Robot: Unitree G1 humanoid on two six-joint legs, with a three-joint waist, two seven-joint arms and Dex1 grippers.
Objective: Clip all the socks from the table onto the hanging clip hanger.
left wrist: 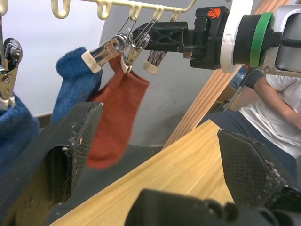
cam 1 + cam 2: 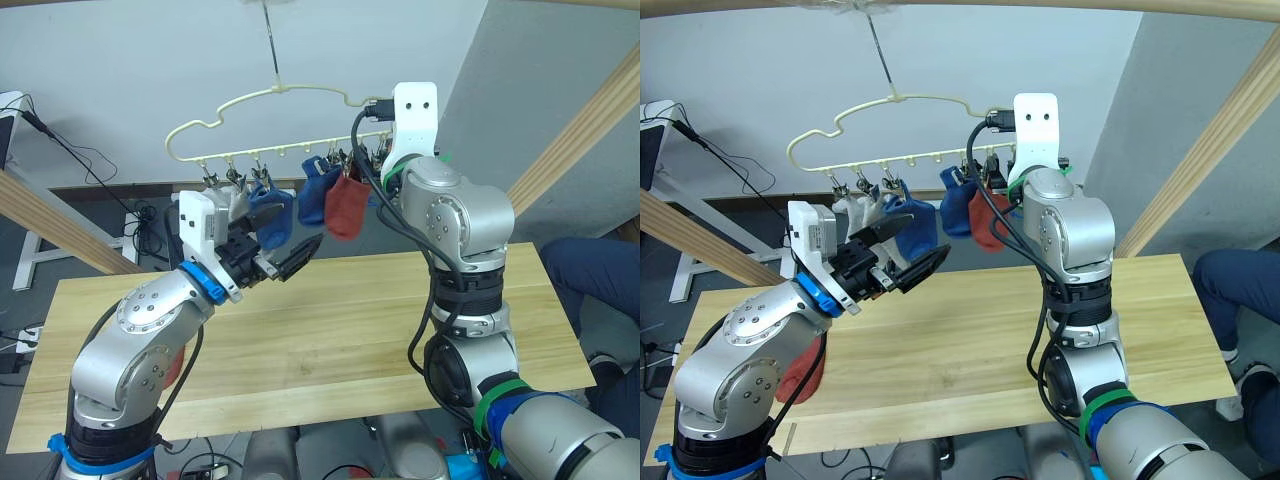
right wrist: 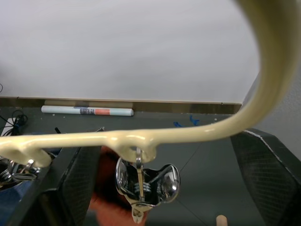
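The pale yellow clip hanger (image 2: pixel 262 103) hangs from a thin hook above the table (image 2: pixel 330 330). Clipped to it are two grey socks (image 2: pixel 238 205), two blue socks (image 2: pixel 272 218) (image 2: pixel 318 192) and a rust-red sock (image 2: pixel 347 207). My left gripper (image 2: pixel 285 247) is open and empty, just below the blue sock. My right gripper (image 2: pixel 368 155) is raised at the hanger's right end. In the right wrist view its fingers (image 3: pixel 77 181) are wide apart, with the wire and an empty metal clip (image 3: pixel 143 181) between them. Another rust-red sock (image 2: pixel 805 370) lies on the table, partly hidden behind my left arm.
Thick wooden beams (image 2: pixel 580 130) (image 2: pixel 50 225) slant past both ends of the table. A person in blue trousers (image 2: pixel 590 270) sits at the right end. A desk with cables (image 2: pixel 20 130) stands at the far left.
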